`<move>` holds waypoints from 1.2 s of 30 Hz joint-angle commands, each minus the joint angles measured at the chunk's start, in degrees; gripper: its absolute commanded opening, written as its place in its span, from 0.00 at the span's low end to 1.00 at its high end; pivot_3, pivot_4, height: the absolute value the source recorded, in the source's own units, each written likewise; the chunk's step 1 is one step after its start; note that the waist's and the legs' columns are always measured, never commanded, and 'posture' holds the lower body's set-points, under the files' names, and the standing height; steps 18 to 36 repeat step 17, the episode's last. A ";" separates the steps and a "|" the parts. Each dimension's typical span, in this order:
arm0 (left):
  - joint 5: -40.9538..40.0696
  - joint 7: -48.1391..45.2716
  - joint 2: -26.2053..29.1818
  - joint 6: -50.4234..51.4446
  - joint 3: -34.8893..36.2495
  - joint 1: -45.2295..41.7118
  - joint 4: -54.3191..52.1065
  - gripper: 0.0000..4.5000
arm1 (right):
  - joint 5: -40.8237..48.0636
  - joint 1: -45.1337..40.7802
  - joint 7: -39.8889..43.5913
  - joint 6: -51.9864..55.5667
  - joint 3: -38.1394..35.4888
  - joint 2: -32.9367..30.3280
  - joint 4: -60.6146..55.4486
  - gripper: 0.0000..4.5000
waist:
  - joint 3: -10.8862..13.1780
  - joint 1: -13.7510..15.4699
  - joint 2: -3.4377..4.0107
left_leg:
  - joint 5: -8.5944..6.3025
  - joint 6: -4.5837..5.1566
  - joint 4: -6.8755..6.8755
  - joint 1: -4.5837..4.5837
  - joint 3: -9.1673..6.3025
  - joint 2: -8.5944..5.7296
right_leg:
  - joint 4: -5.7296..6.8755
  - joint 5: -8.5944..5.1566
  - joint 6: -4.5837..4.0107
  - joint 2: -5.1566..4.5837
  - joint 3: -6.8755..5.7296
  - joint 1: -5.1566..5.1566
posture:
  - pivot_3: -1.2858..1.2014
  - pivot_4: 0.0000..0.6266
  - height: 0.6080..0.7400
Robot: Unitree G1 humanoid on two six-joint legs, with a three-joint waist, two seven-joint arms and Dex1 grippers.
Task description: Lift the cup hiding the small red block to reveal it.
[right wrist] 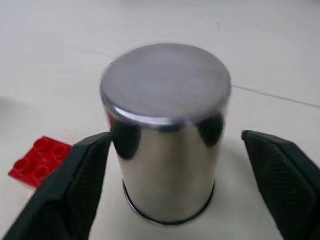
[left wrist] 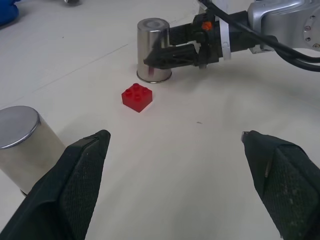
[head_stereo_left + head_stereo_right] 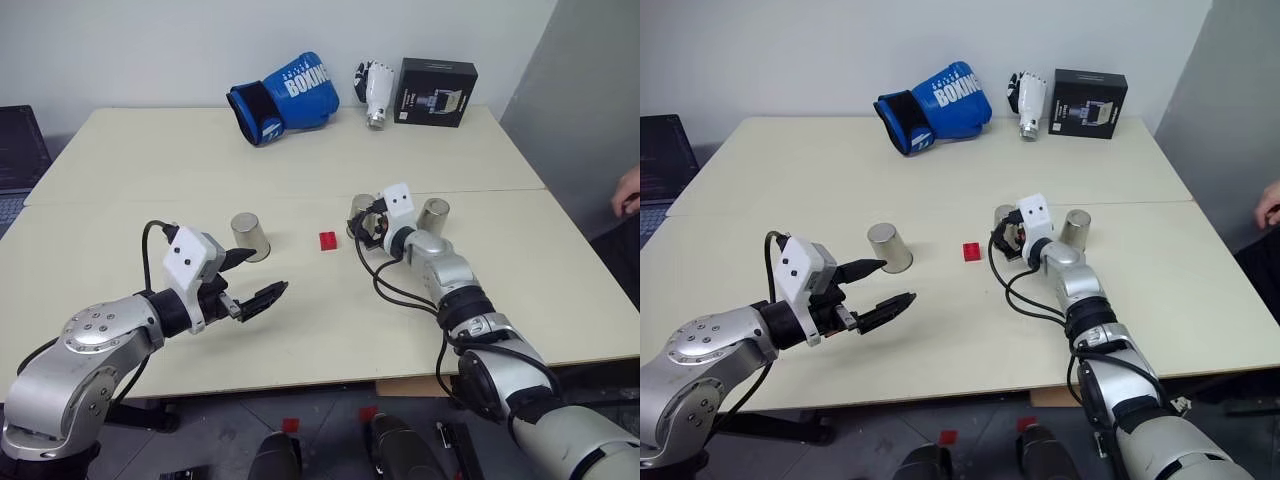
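Table [image 3: 150,160]: red block [image 3: 328,241] bare; R gripper [image 1: 165,150] open round cup [image 1: 167,130].

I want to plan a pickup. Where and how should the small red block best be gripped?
Grip the small red block across two opposite flat side walls, coming from above. It lies flat, studs up, on the table, too low for a level approach. The middle cup stands close beside it, so keep the fingers clear of that.
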 commanded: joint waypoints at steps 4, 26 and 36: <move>-1.96 -2.12 3.31 0.95 4.34 -1.11 0.82 1.00 | 4.07 13.30 12.52 20.29 4.94 -10.72 -34.69 1.00 | 0.02 0.61 0.03 | 0.00 0.00 -0.01 -0.03 -0.01 0.00 | 0.00 -0.03 0.02 -0.01 0.00 -0.02 | 0.52 0.24 1.00; -3.60 -10.77 11.75 1.81 9.11 -1.26 8.08 1.00 | 21.96 25.27 26.24 43.96 -4.45 -35.96 -69.00 1.00 | 0.11 1.24 0.16 | 0.00 0.01 0.07 0.12 0.10 0.03 | -0.02 -0.40 -0.04 0.01 0.05 0.02 | 0.52 0.24 1.00; -3.60 -10.77 11.75 1.81 9.11 -1.26 8.08 1.00 | 21.96 25.27 26.24 43.96 -4.45 -35.96 -69.00 1.00 | 0.11 1.24 0.16 | 0.00 0.01 0.07 0.12 0.10 0.03 | -0.02 -0.40 -0.04 0.01 0.05 0.02 | 0.52 0.24 1.00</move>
